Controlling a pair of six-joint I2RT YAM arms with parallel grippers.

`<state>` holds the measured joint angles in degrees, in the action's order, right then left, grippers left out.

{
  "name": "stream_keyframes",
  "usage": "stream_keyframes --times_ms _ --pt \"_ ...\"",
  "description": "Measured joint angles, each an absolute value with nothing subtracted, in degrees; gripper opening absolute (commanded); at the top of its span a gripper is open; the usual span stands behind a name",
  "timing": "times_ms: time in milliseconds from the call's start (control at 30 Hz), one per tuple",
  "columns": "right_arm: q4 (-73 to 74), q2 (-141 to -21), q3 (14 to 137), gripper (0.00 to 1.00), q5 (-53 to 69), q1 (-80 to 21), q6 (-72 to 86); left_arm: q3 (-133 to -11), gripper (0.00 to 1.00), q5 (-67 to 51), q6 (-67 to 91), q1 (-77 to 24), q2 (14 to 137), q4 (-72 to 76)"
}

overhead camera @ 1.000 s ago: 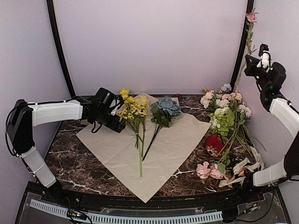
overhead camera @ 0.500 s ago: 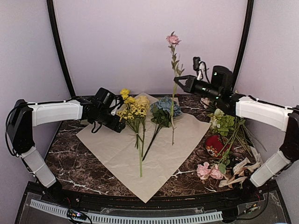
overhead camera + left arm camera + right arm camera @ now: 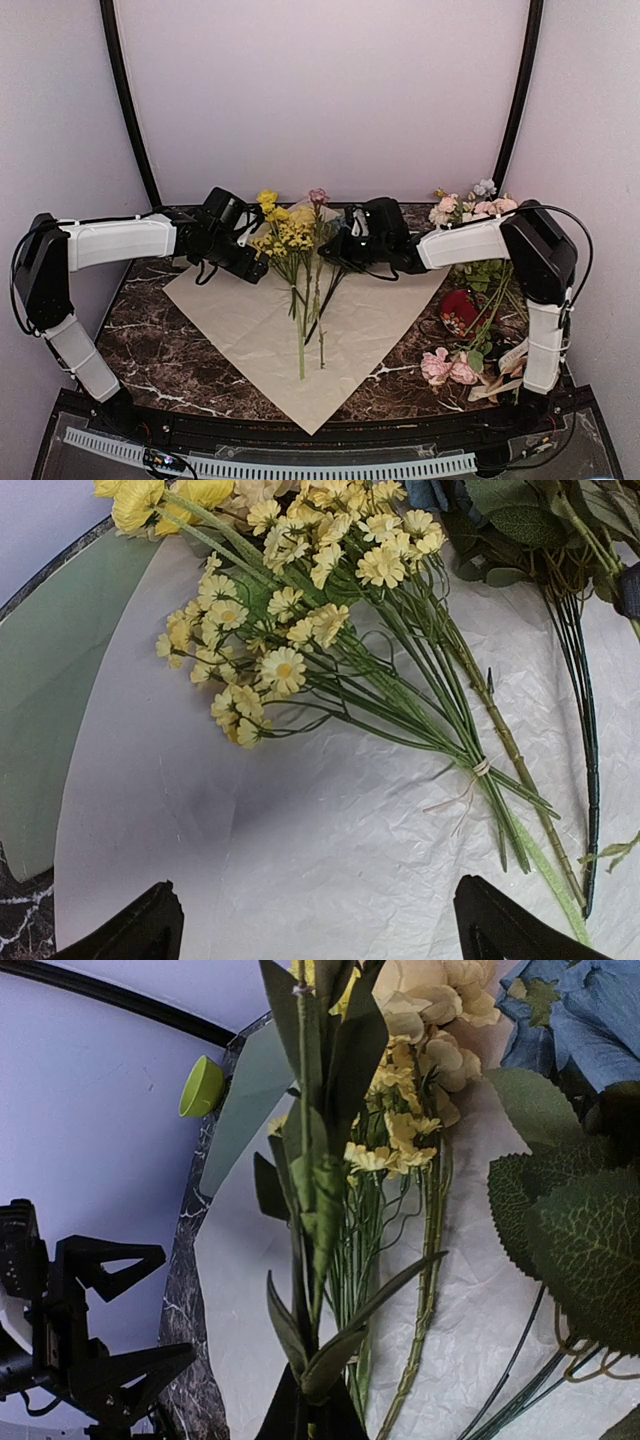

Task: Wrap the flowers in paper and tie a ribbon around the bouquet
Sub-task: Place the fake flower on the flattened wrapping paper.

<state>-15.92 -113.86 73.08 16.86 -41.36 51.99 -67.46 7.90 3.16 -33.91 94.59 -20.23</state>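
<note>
The paper (image 3: 262,330) lies beige face up on the table, also seen as paper (image 3: 300,840). On it rest the yellow flowers (image 3: 287,235), (image 3: 290,610), (image 3: 400,1130) and the blue hydrangea (image 3: 580,1020), which the right arm mostly covers from above. My right gripper (image 3: 326,250), (image 3: 310,1415) is shut on a leafy pink-budded stem (image 3: 318,197), (image 3: 315,1190), held over the paper between the yellow stems and the hydrangea. My left gripper (image 3: 255,262), (image 3: 320,930) hovers open just left of the yellow blossoms, nothing between its fingers. A wrapped bouquet is out of view.
A heap of pink and white roses with greenery (image 3: 480,235) fills the right side, with a red object (image 3: 462,308), pink blooms (image 3: 445,365) and cream ribbons (image 3: 520,365) nearer. A green sheet (image 3: 45,710) peeks from under the paper. A lime cap (image 3: 200,1085) sits at the back.
The right arm swung from high at the right down to the centre, bringing the pink-budded stem onto the paper between the yellow flowers and the hydrangea. The left arm stayed still.
</note>
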Motion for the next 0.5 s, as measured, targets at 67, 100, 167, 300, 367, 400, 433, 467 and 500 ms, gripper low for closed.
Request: stream_keyframes --times_ms 67,100,167,300,367,400,433,467,500 --pt "-15.11 -115.26 74.37 0.03 16.19 -41.28 51.99 -67.46 0.98 7.88 3.16 -33.91 94.59 -20.23" --pt "-14.5 -115.79 75.07 0.11 15.62 -41.23 51.81 -67.46 0.98 7.9 3.16 -33.91 94.59 -20.23" --pt "-12.67 -116.86 76.99 0.25 15.05 -41.21 50.96 -67.46 0.98 7.9 3.16 -33.91 94.59 -20.23" --pt "-5.82 -118.67 82.98 0.39 13.37 -41.19 46.76 -67.46 0.98 7.88 3.16 -33.91 94.59 -20.25" --pt "-1.96 -118.39 85.43 0.41 11.86 -40.88 43.68 -67.46 0.98 7.97 3.16 -33.91 94.59 -20.23" --pt "-0.27 -117.86 86.19 0.42 10.81 -40.84 41.8 -67.48 0.97 8.01 3.16 -33.91 94.59 -20.25" --pt "1.13 -117.14 86.41 0.43 9.91 -40.82 40.4 -67.48 0.98 8.01 3.14 -33.91 94.59 -20.23" --pt "2.92 -116.05 86.41 0.43 9.08 -40.82 38.59 -67.46 0.98 7.97 3.07 -33.91 94.59 -20.23" --pt "6.0 -114.72 86.39 0.43 7.75 -40.82 35.59 -67.46 0.98 7.94 2.96 -33.91 94.59 -20.18"
